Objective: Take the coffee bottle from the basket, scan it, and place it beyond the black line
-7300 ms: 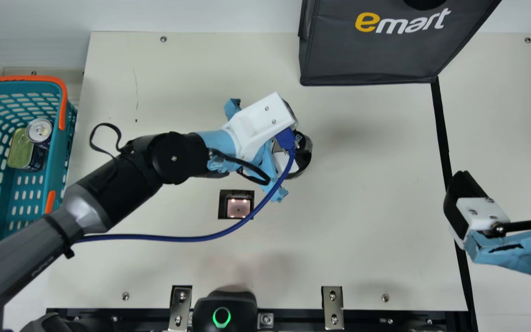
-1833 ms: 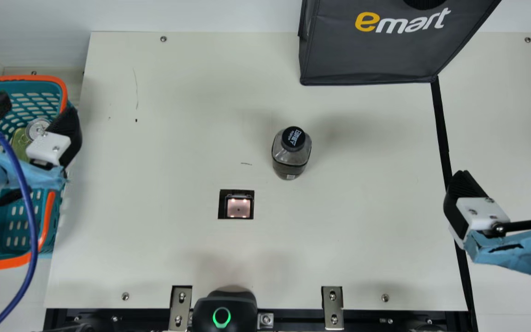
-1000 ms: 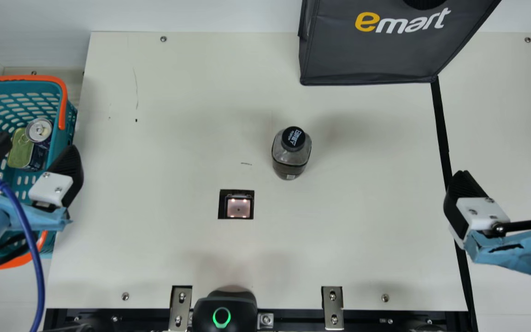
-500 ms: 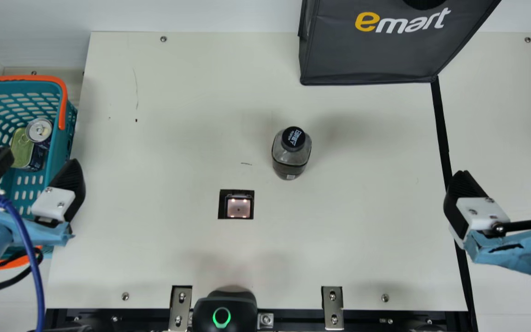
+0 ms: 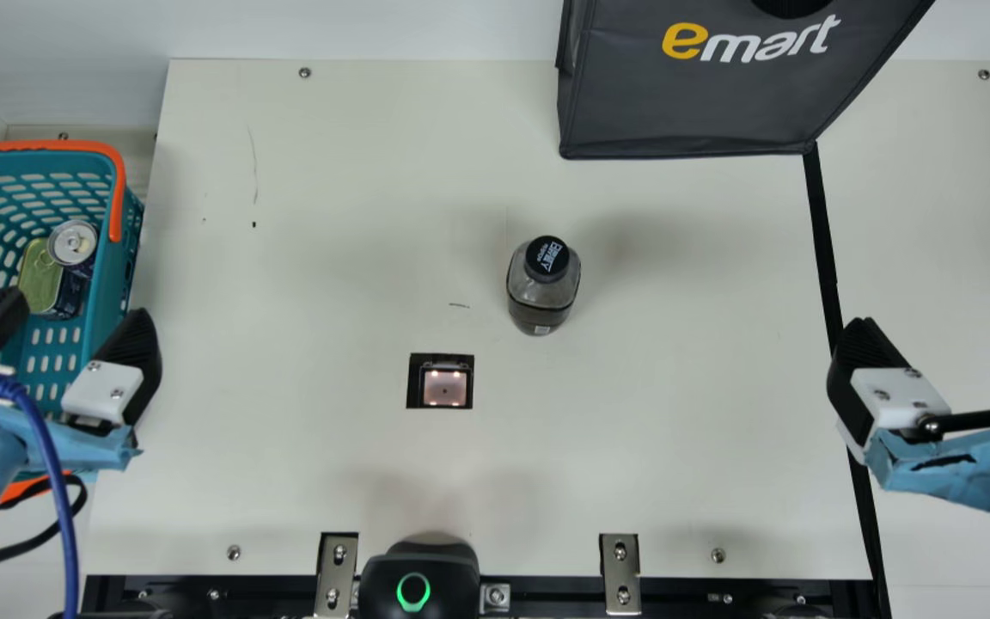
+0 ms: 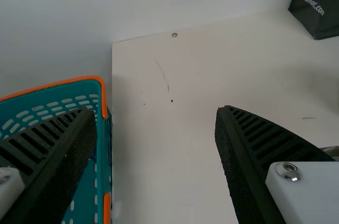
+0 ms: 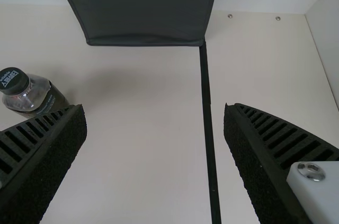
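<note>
The bottle [image 5: 544, 288] stands between the left gripper [image 5: 77, 310] and right gripper [image 5: 944, 324], both spread wide — probably so the right can collect it.

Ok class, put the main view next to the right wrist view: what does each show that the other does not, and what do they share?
Main view: the teal basket, a round can and a flat tin inside it, the square scanner, and the open left end effector near the basket.

Right wrist view: the side wall and a second screw close to it.

Both: the coffee bottle standing short of the black line, the dark bag, and the open right end effector.
</note>
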You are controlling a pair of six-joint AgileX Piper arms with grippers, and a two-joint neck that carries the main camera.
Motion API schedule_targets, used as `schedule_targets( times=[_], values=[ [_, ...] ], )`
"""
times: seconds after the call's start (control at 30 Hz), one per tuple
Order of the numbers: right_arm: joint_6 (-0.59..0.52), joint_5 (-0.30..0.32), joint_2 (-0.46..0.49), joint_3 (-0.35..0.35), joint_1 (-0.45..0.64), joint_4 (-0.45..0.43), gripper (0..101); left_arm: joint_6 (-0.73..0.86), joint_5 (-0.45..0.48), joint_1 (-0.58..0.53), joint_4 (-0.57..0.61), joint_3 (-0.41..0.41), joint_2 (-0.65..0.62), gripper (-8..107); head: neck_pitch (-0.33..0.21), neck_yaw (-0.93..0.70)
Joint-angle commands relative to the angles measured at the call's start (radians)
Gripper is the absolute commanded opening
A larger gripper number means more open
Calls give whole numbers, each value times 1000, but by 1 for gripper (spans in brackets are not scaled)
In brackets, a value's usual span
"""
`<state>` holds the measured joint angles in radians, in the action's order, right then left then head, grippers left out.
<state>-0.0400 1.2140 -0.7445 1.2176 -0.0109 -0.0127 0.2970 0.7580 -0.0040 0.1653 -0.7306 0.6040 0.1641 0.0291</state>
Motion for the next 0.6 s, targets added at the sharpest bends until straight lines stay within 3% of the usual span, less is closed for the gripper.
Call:
schedule_targets(
  times=[0.0,0.57],
  values=[
    [0,0,0,0,0,0,91,-10,1,-7,-11,1,-2,90,-26,-2],
    [0,1,0,0,0,0,91,-27,3,-19,-27,0,-4,90,-26,-2]
  ],
)
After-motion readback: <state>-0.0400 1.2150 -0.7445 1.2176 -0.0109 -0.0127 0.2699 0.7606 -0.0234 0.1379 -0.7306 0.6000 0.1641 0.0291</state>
